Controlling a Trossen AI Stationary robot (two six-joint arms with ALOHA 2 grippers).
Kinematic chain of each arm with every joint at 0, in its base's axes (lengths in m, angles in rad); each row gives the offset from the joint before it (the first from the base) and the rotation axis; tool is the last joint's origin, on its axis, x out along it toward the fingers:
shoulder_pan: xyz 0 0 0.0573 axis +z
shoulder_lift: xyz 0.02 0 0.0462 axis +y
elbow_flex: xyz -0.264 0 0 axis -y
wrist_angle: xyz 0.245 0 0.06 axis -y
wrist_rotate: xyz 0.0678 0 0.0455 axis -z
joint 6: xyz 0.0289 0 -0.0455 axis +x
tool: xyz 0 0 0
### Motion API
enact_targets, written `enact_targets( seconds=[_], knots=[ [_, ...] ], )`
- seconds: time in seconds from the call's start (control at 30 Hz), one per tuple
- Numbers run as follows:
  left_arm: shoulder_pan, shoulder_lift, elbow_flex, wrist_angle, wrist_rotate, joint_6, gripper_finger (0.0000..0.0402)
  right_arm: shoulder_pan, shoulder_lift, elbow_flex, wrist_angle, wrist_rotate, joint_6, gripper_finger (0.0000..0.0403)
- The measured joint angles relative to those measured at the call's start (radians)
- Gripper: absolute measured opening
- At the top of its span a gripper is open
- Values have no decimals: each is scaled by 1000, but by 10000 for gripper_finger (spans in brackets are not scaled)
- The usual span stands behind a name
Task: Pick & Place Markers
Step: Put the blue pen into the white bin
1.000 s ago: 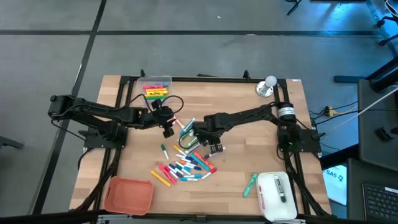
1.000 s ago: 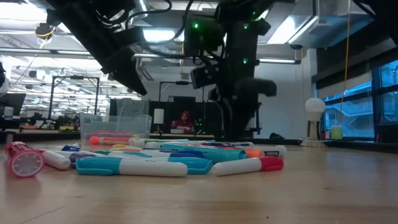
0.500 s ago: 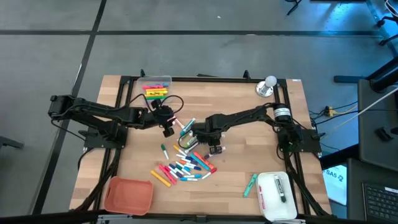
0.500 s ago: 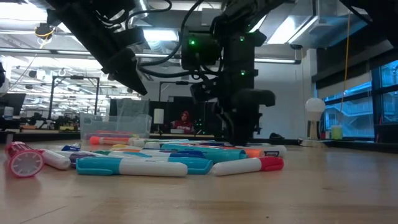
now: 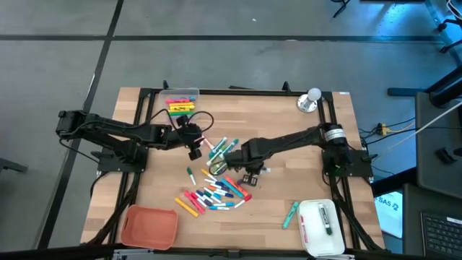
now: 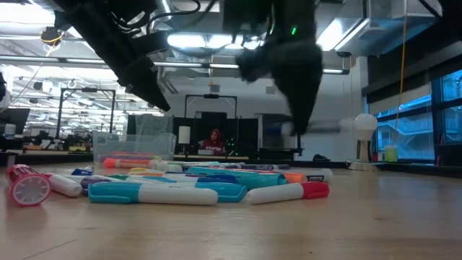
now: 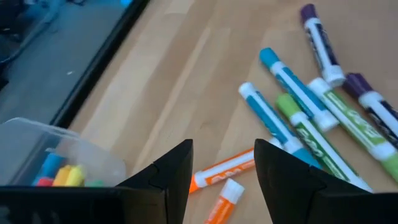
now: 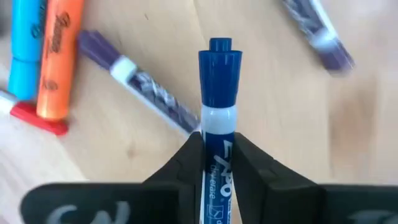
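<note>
Our right gripper (image 8: 214, 163) was clamped on a blue marker (image 8: 219, 106), its cap jutting ahead of the fingers; light, stiff, slippery, best held mid-barrel. Our left gripper (image 7: 224, 163) hung apart above loose markers (image 7: 292, 112)

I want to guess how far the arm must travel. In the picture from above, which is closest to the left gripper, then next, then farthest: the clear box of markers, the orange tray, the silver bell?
1. Clear plastic box of markers: just beyond the left gripper, at the table's far edge.
2. Orange tray: near-left corner.
3. Silver round-topped bell: far-right corner.
</note>
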State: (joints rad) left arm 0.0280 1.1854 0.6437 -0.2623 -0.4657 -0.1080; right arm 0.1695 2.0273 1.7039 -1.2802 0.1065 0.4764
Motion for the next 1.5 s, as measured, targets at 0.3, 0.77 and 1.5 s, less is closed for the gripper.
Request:
enact_targets(
  seconds=[0.3, 0.77, 1.5],
  knots=[
    [-2, 0, 0, 18, 38, 43, 166, 220, -14, 159, -272, -122, 488, 69],
    [-2, 0, 0, 27, 40, 69, 166, 561, -24, 138, -291, -260, 1205, 71],
    [-2, 0, 0, 28, 7, 18, 166, 715, -25, -111, -292, -510, 1568, 75]
  ],
)
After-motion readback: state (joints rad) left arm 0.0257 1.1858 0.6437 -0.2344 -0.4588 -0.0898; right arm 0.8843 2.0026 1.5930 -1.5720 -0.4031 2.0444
